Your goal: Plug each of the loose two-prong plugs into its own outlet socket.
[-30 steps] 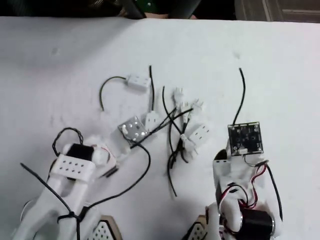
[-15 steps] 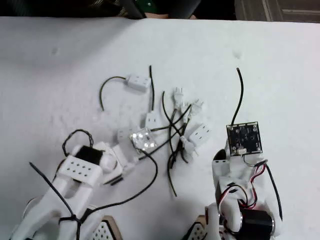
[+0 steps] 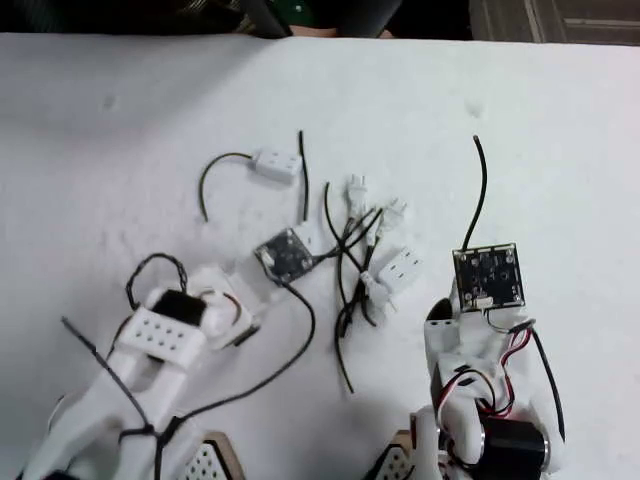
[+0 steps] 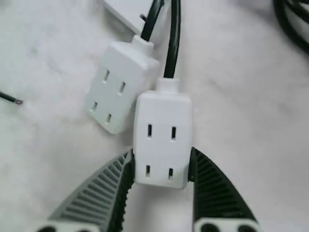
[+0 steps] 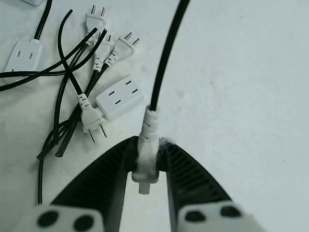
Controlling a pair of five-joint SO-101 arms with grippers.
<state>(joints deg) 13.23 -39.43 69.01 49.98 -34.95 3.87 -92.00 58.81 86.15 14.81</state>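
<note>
Alignment of plug to socket is, in our judgement, what the coming move turns on. Our left claw (image 4: 161, 159) is clenched on an outlet socket (image 4: 161, 140), gripping its two long sides at the end away from its cord. The socket's long axis runs straight out along the claw's reach, and its slotted face is turned up toward the wrist camera. A second socket (image 4: 116, 92) lies just beside it on the table (image 3: 560, 120), tilted a little and touching it at one corner.

Our right claw (image 5: 147, 145) is clenched on a two-prong plug (image 5: 146, 154), held by its body. The plug's long axis also lies along the claw's reach. Its black cord (image 5: 166, 58) leads away toward the far edge of the table, so the prong end points back toward the wrist. We cannot make out the prongs themselves.

From above, the left arm (image 3: 155, 335) sits toward the near left corner and the right arm (image 3: 470, 380) toward the near right. The two are well apart, with the tangle of cords (image 3: 350, 270) and the loose plugs (image 3: 357, 187) between them. The held socket therefore lies to the left of the right claw, across that tangle. We judge the plug must be turned before its prongs can meet the upward-facing slots.
</note>
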